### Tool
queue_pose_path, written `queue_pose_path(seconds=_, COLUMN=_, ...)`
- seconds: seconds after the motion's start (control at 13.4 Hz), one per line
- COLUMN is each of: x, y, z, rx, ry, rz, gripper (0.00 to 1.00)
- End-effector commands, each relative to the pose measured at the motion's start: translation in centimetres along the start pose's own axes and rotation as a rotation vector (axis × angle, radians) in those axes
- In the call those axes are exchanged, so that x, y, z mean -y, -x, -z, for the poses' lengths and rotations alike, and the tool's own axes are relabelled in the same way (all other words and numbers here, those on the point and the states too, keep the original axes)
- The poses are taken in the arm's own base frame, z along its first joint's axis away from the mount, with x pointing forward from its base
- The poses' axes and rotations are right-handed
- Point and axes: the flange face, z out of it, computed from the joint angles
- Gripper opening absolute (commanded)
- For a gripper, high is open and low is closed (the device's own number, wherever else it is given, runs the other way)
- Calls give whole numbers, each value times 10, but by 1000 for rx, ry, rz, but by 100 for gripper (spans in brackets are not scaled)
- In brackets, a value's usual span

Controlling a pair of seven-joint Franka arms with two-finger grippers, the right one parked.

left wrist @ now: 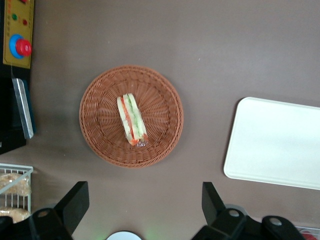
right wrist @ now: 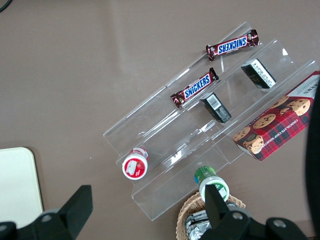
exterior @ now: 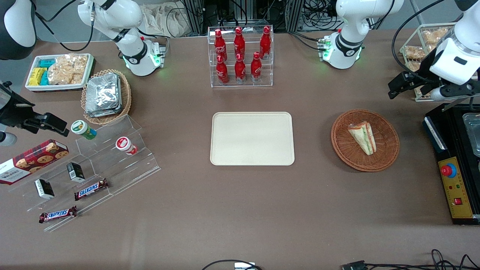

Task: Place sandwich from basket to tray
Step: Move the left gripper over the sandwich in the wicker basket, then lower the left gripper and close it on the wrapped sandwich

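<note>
Basket [exterior: 386, 157]: woven wicker, rough, reddish-brown. Tray [exterior: 252, 138]: smooth matt cream plastic. Table [exterior: 240, 210]: matt brown covering. Sandwich [exterior: 363, 137]: soft pale bread. Tool [left wrist: 145, 202] above basket: matt black fingers [left wrist: 75, 200], spread wide.

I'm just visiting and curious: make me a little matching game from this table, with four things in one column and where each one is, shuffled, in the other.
Things:
1. sandwich
2. tray
3. gripper
4. cola bottles

Places or states:
A. bare, lying flat mid-table
B. standing in a clear rack
C. lying in the reddish-brown basket
D. open, up off the table, holding nothing, near the basket

Pairs: 1-C, 2-A, 3-D, 4-B
</note>
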Motion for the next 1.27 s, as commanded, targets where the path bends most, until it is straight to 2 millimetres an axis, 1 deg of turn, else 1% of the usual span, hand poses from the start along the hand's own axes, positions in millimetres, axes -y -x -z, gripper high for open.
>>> queue_pose_path(seconds=0.0, x=8, y=13, z=-46, rx=6, ry=-24, rz=28, gripper=100)
queue_pose_path(seconds=0.07, x=14, y=18, z=-69, rx=0, ry=-24, rz=37, gripper=100)
queue_pose_path(seconds=0.15, x=23, y=22, z=-98, rx=-4, ry=-20, rz=54, gripper=100)
queue_pose_path(seconds=0.22, x=37, y=24, z=-123, rx=-11, ry=-14, rz=81, gripper=100)
queue_pose_path(seconds=0.3, x=45, y=22, z=-143, rx=-18, ry=-8, rz=97, gripper=100)
queue_pose_path(seconds=0.37, x=52, y=23, z=-165, rx=-20, ry=-5, rz=108, gripper=100)
queue_pose_path(seconds=0.45, x=55, y=27, z=-188, rx=-33, ry=-2, rz=112, gripper=100)
queue_pose_path(seconds=0.6, x=72, y=35, z=-238, rx=-59, ry=1, rz=143, gripper=100)
queue_pose_path(seconds=0.67, x=74, y=37, z=-260, rx=-56, ry=2, rz=146, gripper=100)
queue_pose_path(seconds=0.9, x=74, y=23, z=-309, rx=-58, ry=12, rz=152, gripper=100)
queue_pose_path(seconds=1.05, x=73, y=15, z=-332, rx=-71, ry=20, rz=163, gripper=100)
queue_pose_path(seconds=1.2, x=71, y=12, z=-351, rx=-72, ry=23, rz=168, gripper=100)
